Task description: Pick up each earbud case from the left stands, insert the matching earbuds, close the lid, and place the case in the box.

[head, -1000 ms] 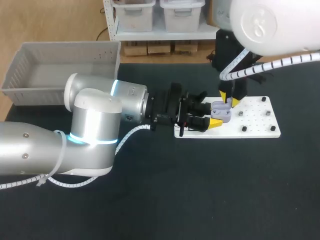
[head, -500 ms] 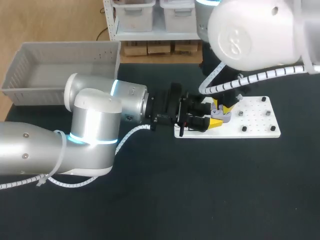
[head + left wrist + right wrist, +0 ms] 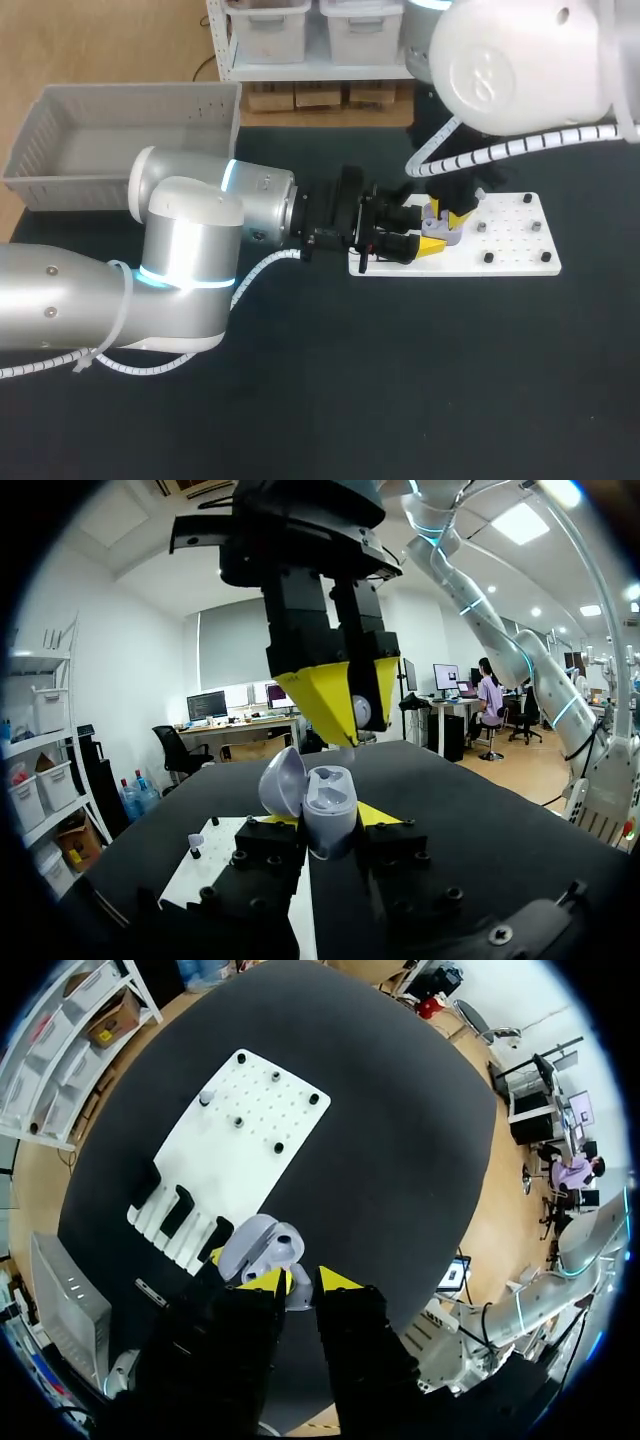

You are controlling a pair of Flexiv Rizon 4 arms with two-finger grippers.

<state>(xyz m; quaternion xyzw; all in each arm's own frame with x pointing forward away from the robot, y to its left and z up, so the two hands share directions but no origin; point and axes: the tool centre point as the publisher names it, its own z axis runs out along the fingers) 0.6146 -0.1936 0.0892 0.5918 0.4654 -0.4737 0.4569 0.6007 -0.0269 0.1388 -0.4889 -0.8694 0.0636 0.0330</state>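
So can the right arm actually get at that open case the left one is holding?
Probably yes. The left gripper holds the case with its lid swung open, and the right gripper, an earbud in its grip, hangs just above with nothing between them.

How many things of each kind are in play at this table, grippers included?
Earbud case: 1
Earbuds, one between the right gripper's fingers and one on the white board: 2
White board: 1
Grey box: 1
Grippers, left gripper and right gripper: 2
Total: 7
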